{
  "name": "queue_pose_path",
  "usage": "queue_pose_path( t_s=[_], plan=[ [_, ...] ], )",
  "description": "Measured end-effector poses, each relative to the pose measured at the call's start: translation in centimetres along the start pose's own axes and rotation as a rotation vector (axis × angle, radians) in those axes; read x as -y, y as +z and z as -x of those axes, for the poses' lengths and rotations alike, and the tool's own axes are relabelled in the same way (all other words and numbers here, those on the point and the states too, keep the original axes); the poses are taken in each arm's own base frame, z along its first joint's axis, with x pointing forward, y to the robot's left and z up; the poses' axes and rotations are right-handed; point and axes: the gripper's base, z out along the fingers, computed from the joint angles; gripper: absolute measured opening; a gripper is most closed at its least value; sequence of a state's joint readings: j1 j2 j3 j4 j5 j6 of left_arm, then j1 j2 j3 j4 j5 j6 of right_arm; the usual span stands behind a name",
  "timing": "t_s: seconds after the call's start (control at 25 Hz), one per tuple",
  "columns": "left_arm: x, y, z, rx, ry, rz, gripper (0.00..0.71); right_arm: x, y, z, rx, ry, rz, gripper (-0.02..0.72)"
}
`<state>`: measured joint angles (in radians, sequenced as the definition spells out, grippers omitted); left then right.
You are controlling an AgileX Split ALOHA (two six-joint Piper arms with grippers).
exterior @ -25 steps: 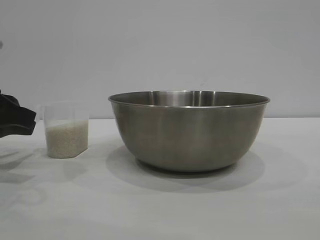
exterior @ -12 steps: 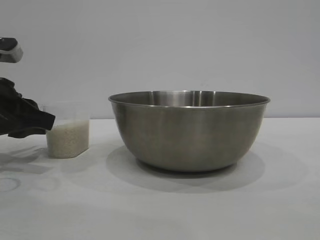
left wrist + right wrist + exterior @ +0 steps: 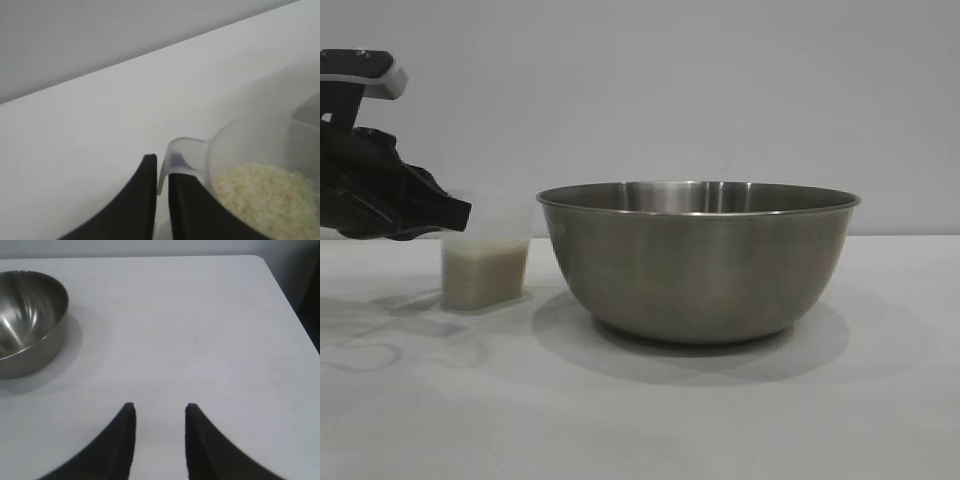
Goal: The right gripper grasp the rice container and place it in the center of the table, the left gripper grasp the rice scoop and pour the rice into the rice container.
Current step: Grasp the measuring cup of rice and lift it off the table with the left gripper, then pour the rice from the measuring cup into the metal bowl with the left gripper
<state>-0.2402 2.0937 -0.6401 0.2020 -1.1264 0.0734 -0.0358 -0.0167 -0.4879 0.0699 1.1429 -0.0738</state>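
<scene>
From the outside camera I see the steel bowl (image 3: 698, 260) standing upright near the middle of the white table (image 3: 740, 420), its shadow pooled beneath it. Just to its left stands the small clear cup (image 3: 486, 265), partly filled with rice (image 3: 484, 274); the cup and bowl sit near each other but I cannot tell whether the cup's base rests on the table or is just off it. My left gripper (image 3: 448, 213) reaches in from the left edge, its dark tip meeting the cup's upper left side.

On the left wrist camera, the two black fingers (image 3: 142, 200) lie close together with the cup's thin handle (image 3: 181, 159) pinched in the narrow slit between them. The rice fills the cup's bottom just beyond the handle.

On the right wrist camera, my right gripper (image 3: 159, 412) hangs over bare table with its fingers spread apart and nothing between them. The bowl sits well away from it, toward one edge of that view.
</scene>
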Motion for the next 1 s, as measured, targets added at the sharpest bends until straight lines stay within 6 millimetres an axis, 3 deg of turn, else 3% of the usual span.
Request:
queue_pose_path(
  t_s=[0.16,0.52,1.0],
  plan=[
    [0.1,0.0,1.0,0.027,0.033,-0.027,0.0,0.0,0.0,0.0,0.0,0.0,0.0,0.232],
    [0.4,0.3,7.7,0.259,0.428,-0.106,0.0,0.0,0.0,0.0,0.0,0.0,0.0,0.232],
    [1.2,0.2,8.5,0.277,0.717,-0.13,0.0,0.0,0.0,0.0,0.0,0.0,0.0,0.232]
  ],
)
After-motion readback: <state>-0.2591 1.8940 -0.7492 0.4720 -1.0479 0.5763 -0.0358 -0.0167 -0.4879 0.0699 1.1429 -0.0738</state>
